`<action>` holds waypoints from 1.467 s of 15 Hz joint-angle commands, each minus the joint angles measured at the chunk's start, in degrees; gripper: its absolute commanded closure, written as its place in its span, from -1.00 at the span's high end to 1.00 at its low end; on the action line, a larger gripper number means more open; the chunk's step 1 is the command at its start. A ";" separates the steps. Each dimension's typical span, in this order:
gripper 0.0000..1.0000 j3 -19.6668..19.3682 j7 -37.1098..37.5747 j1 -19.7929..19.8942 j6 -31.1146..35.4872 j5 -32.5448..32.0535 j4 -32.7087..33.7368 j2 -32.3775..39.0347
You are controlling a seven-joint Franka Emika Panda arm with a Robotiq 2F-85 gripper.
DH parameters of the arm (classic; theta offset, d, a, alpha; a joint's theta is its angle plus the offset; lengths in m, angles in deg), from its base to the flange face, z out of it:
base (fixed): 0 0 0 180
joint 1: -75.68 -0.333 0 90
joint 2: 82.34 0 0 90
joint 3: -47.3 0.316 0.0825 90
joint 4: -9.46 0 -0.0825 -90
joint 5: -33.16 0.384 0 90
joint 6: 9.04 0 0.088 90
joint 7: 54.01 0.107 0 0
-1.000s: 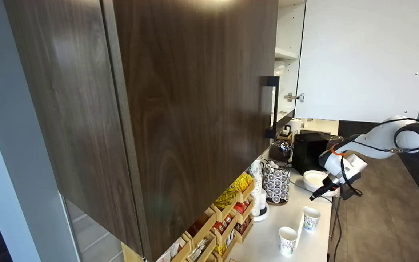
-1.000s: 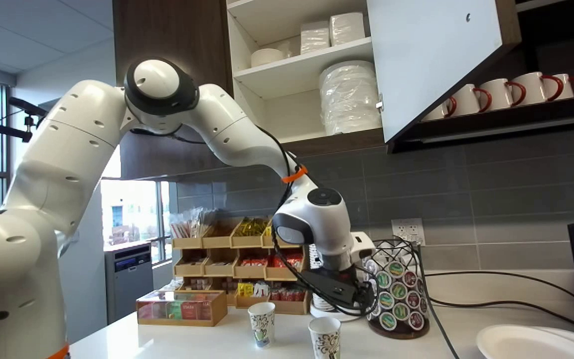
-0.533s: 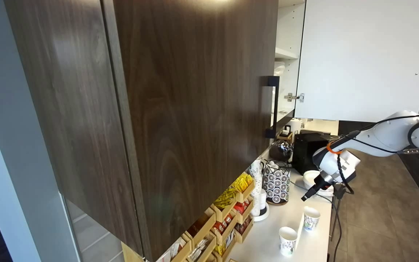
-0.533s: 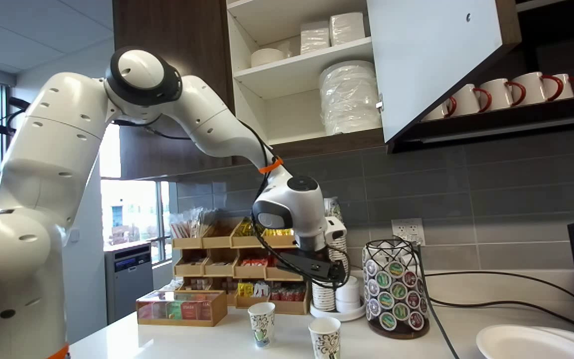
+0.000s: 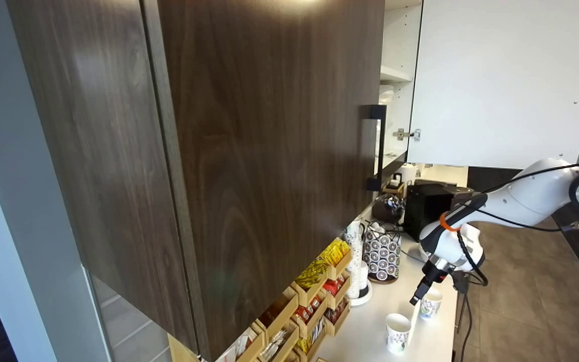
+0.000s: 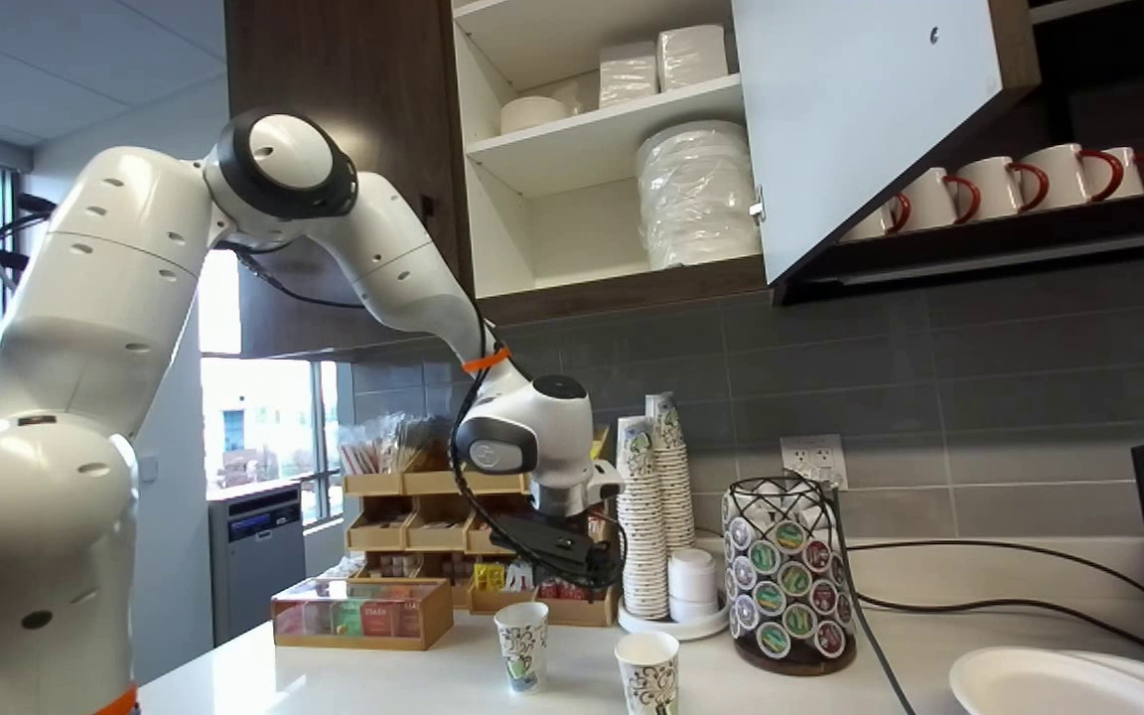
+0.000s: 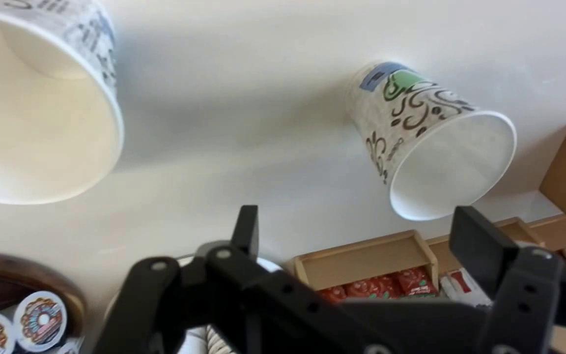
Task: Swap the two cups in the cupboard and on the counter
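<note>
Gripper: is hanging above the counter, its 2 fingers standing wide apart.
Close paper cup: is standing upright on the counter.
Far paper cup: is also standing upright there, apart from the close cup.
Pod holder: is standing behind both cups.
Cup stacks: 2 are standing near the pod holder.
Cupboard: is hanging open above, a wrapped white stack resting inside.

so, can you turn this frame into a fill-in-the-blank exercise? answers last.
Besides the cup stacks, ____ paper cups stand on the counter.
The gripper is not shut but ____.
In the cupboard, the round wrapped stack sits on a ____ level than the boxy packs.
The black bar handle runs not horizontally but ____.
Missing words: two; open; lower; vertically.
</note>
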 commanded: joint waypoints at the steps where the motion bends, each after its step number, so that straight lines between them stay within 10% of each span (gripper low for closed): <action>1: 1.00 0.25 3.24 -2.22 0.46 -2.51 -1.67 0.21; 16: 1.00 1.28 6.16 -3.07 -1.05 1.48 3.25 7.12; 22: 0.07 1.30 7.39 -3.23 -1.30 1.15 5.48 10.48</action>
